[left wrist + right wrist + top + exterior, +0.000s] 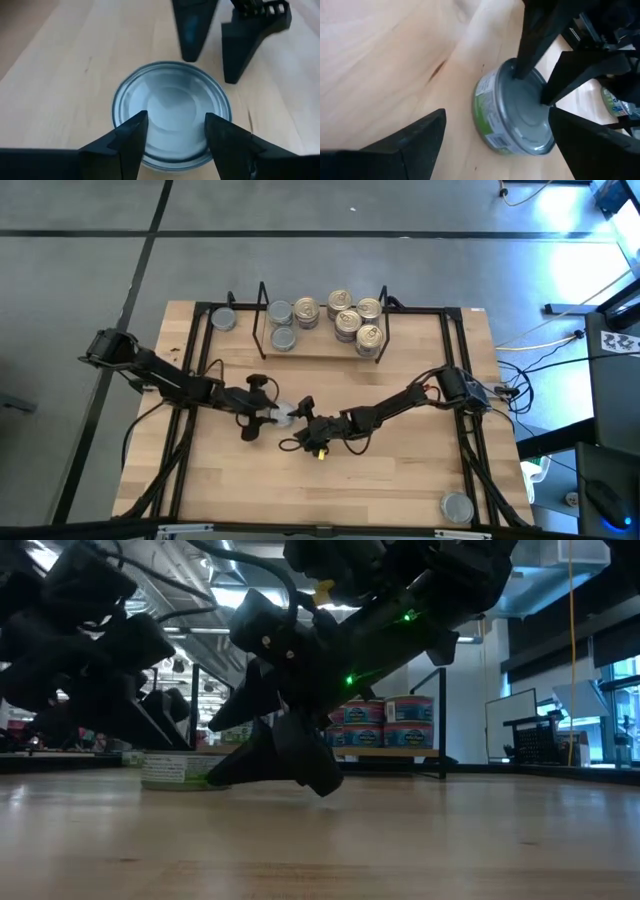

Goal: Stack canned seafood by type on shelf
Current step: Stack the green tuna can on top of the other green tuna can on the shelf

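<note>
Well short of the wire shelf point(320, 330), a silver-lidded tin point(281, 413) sits on the worktop beneath the half-open left pincer point(175, 140), ungripped; the open, empty right pincer point(302, 408) must clear first.

A light wood table point(400, 480) carries the shelf point(320, 345) and 3 loose silver-lidded tins point(283, 414), black rails edging it.

Both arms reach in to mid-table, wrists bent down, grippers nearly meeting. The left gripper point(175, 132) points down at a slant, fingers spread and tips low. The right gripper point(305, 412) faces it from just beyond, fingers point(192, 30) parted wide, tips angled down.
</note>
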Controlling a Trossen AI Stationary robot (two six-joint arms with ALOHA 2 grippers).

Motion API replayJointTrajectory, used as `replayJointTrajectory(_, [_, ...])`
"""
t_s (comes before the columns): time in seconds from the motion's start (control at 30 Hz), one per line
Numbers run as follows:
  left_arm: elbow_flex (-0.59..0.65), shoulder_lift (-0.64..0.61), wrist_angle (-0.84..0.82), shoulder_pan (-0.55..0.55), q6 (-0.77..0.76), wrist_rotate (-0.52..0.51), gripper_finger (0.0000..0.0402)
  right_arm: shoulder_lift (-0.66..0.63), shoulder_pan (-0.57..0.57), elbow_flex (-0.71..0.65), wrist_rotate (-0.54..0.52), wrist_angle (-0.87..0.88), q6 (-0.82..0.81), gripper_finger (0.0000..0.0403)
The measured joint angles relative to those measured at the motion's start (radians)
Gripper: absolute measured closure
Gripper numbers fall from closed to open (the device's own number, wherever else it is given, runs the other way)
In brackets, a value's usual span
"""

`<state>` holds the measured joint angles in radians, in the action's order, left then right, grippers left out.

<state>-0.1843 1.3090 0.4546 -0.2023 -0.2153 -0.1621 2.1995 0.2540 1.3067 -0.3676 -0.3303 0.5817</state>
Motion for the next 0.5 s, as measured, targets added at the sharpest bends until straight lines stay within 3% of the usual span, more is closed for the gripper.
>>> replayJointTrajectory(0.23, [0.119, 0.000, 0.209, 0.022, -0.066, -0.010, 0.0202, 0.002, -0.020, 0.006, -0.015, -0.017, 0.056, 0.0052])
replayJointTrajectory(0.5, [0.135, 0.001, 0.233, 0.022, -0.051, -0.023, 0.0202, 0.003, -0.049, 0.010, -0.001, -0.021, 0.083, 0.0052])
